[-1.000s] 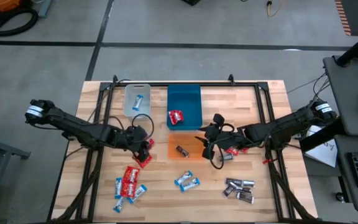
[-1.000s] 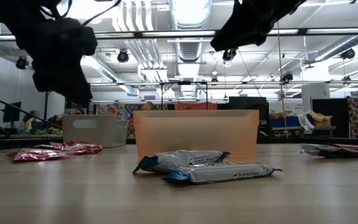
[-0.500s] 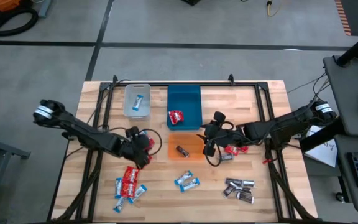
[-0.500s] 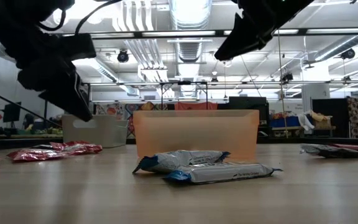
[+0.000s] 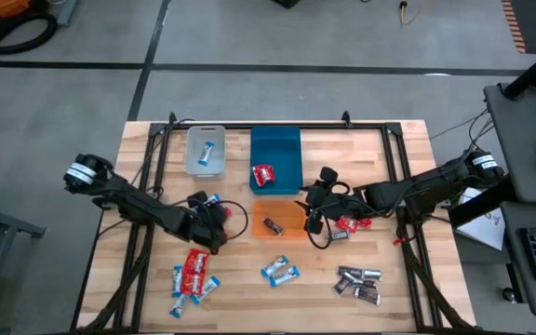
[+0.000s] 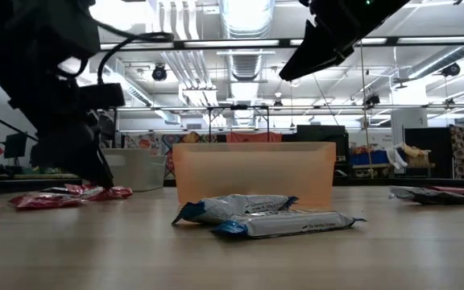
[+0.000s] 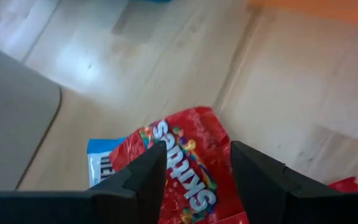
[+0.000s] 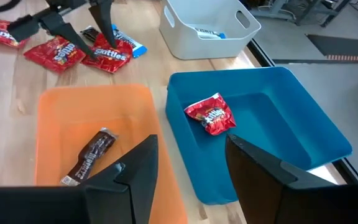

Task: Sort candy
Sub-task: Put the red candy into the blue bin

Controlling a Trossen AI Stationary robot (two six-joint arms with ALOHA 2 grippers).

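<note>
Three bins sit at the far middle of the tabletop [image 5: 380,158], evidently one per candy kind: the blue bin [image 5: 275,158] holds a red pack [image 5: 264,173], the orange bin [image 5: 281,220] a dark bar [image 5: 273,225], and the clear bin [image 5: 205,151], far left, a blue-and-white pack [image 5: 207,151]. Unsorted candy lies nearer: red and blue-white packs [image 5: 190,273] near left, two blue-white ones [image 5: 280,271] in the middle, dark bars [image 5: 357,283] near right.

Left of the orange bin, the left gripper [image 5: 214,221] is low over a red pack [image 7: 185,165] that overlaps a blue-white one [image 7: 102,165]; its jaws are released and straddle the wrapper, probably lining up a pick for the blue bin. Hanging over the orange bin's right edge is the right gripper [image 5: 311,216], jaws spread and empty, likely because the dark bar below has just been dropped.

The left wrist view shows up close the wrapper print and the overlap beneath the jaws. From the right wrist view the bin contents read clearly, with the left arm's fingers [image 8: 98,28] at the red packs. Seen level, the low view shows the left arm close down to the tabletop and the right arm high.
</note>
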